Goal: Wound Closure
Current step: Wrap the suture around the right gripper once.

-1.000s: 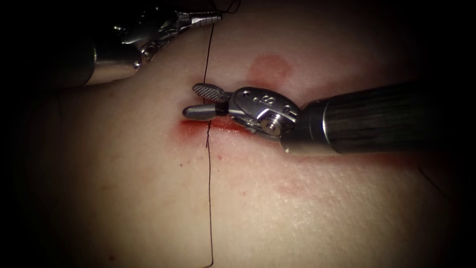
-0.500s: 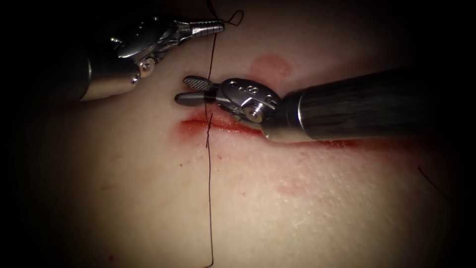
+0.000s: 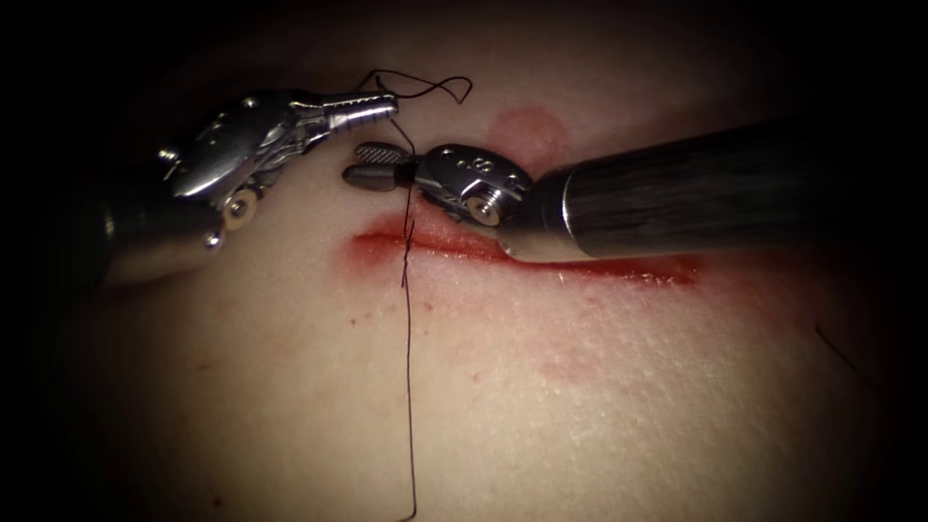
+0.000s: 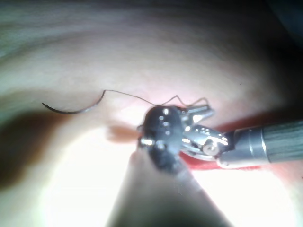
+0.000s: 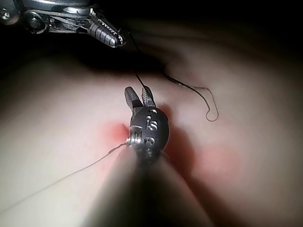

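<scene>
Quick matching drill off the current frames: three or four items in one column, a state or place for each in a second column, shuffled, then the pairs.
Column 1
1. left hand
2. right hand
3. thread
4. red fluid

Column 2
A. open, the thread passing behind its jaws, above the cut
B. lies along the cut in the tissue
C. shut on the thread, up by its loose curl
D. runs down across the cut toward the lower edge of the endoscope view

Pairs: 1-C, 2-A, 3-D, 4-B
</scene>
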You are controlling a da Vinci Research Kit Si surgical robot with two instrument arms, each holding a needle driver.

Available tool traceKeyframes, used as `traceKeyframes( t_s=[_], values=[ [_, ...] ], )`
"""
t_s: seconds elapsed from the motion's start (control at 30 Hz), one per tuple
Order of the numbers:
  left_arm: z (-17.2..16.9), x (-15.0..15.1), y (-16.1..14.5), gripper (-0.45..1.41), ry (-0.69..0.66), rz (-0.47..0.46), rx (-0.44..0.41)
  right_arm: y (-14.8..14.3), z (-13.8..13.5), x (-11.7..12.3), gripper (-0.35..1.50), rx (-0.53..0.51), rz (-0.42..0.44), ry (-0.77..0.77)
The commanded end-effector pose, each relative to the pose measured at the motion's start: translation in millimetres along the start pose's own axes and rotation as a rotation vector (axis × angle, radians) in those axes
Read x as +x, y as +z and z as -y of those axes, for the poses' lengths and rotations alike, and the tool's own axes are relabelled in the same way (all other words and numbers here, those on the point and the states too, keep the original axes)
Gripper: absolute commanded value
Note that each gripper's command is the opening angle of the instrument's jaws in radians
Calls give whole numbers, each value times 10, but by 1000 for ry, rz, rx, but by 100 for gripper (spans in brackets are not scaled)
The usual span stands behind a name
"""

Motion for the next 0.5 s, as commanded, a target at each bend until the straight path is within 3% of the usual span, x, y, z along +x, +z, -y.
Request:
traceKeyframes(
  t_s=[0.03,0.5],
  values=[
    [1,-9,1,-35,2,-1,0,5,1,-5,15,0,-1,0],
    [-42,-74,-14,-35,1,15,-1,-6,-5,-1,12,-44,-41,11]
  ],
)
